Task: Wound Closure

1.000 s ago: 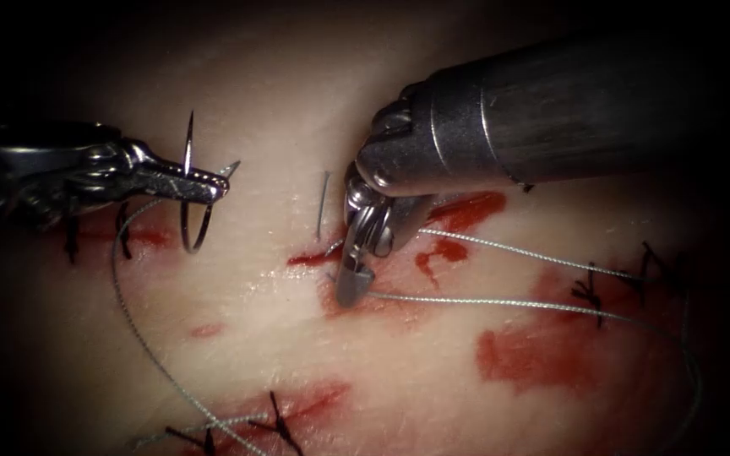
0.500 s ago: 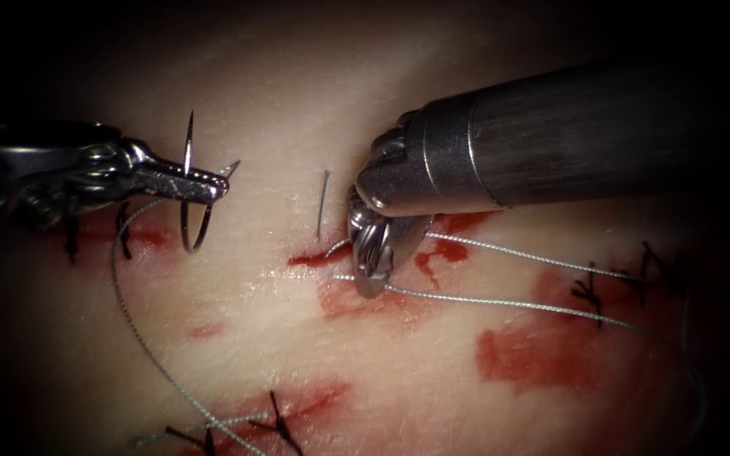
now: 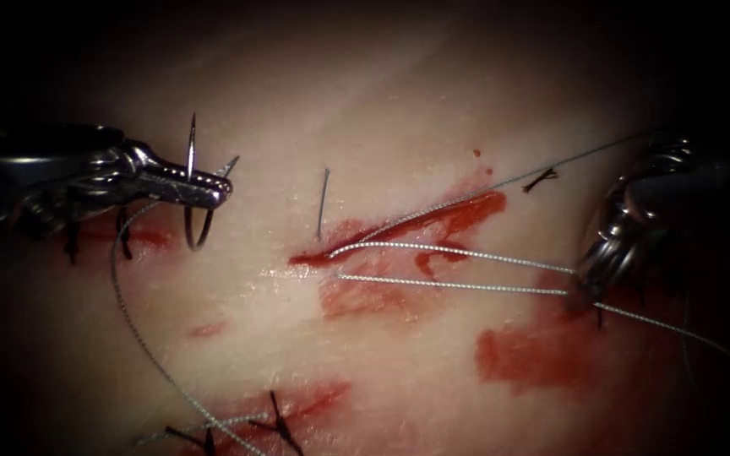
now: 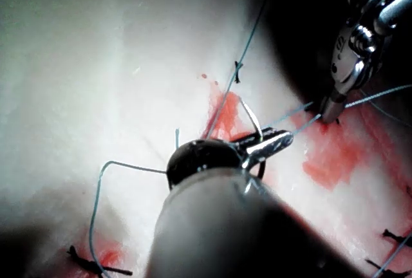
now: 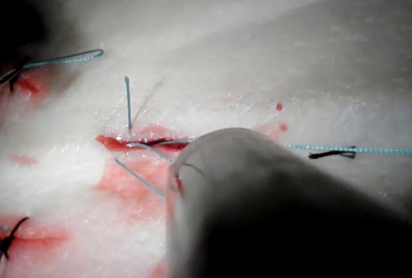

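my left gripper [image 3: 213, 187] is clamped on the curved steel needle [image 3: 189, 181] at mid-curve, clear of the glistening tissue [image 3: 399, 110], left of the cut [image 3: 399, 232]. my right gripper [image 3: 580, 291] is closed on the braided thread [image 3: 449, 285], which runs taut from the cut's slit. red fluid [image 3: 534, 355] smears the tissue, and dark knotted stitches [image 3: 276, 422] sit nearby.

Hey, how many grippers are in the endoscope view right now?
2. The left gripper is left of the cut, holding the needle mid-curve, clear of the tissue. The right gripper is right of it, holding thread.
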`<state>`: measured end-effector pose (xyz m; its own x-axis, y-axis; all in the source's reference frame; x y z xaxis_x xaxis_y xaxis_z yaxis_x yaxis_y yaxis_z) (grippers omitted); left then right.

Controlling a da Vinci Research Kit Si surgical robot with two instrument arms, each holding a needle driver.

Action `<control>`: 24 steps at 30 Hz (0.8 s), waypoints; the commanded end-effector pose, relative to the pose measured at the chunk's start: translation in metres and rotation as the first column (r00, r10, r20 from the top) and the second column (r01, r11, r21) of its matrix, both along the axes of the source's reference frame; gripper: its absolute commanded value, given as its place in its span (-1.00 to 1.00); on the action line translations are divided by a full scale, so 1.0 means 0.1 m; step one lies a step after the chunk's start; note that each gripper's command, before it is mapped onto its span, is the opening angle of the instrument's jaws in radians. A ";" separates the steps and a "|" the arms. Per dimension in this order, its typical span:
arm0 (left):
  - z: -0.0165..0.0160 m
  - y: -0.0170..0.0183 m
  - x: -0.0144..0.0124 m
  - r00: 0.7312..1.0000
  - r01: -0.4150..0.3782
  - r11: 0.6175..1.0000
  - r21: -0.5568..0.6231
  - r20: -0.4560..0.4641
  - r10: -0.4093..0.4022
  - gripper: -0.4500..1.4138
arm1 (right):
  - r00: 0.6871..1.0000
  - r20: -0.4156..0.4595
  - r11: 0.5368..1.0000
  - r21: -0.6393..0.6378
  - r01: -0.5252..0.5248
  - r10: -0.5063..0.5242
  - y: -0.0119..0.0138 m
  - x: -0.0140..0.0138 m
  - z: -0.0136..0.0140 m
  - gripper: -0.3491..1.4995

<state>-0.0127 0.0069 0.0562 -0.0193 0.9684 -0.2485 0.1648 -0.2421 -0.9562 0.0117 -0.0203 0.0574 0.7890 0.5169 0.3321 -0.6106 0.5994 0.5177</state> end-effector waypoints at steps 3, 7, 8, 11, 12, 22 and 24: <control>0.008 -0.003 -0.006 1.000 -0.001 1.000 -0.003 0.003 0.001 -1.00 | 0.999 0.023 0.999 -0.007 -0.033 0.033 -0.007 -0.059 0.000 -1.00; 0.008 -0.003 -0.006 1.000 -0.002 1.000 -0.003 0.003 0.002 -1.00 | 0.996 0.053 0.997 -0.011 -0.073 0.074 -0.008 -0.110 -0.002 -1.00; 0.008 -0.003 -0.006 1.000 -0.002 1.000 -0.003 0.003 0.002 -1.00 | 0.993 0.070 0.995 -0.013 -0.096 0.097 -0.009 -0.124 -0.002 -1.00; 0.009 -0.003 -0.006 1.000 -0.002 1.000 -0.004 0.003 0.002 -1.00 | 0.986 0.124 0.994 0.003 -0.109 0.108 -0.013 -0.164 -0.005 -1.00; 0.009 -0.003 -0.006 1.000 -0.002 1.000 -0.004 0.003 0.002 -1.00 | 0.985 0.137 0.994 0.006 -0.108 0.106 -0.015 -0.171 -0.006 -1.00; 0.010 -0.003 -0.007 1.000 -0.001 1.000 -0.005 0.003 0.001 -1.00 | 0.997 -0.080 0.989 -0.142 -0.032 0.021 0.029 -0.129 -0.056 0.81; 0.010 -0.003 -0.007 1.000 -0.001 1.000 -0.005 0.003 0.001 -1.00 | 0.990 -0.139 0.976 -0.215 -0.031 0.001 0.045 -0.105 -0.074 0.78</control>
<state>-0.0129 0.0067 0.0566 -0.0195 0.9670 -0.2540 0.1680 -0.2473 -0.9543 -0.0002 -0.0159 0.0502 0.8100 0.5784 0.0966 -0.5541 0.7010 0.4490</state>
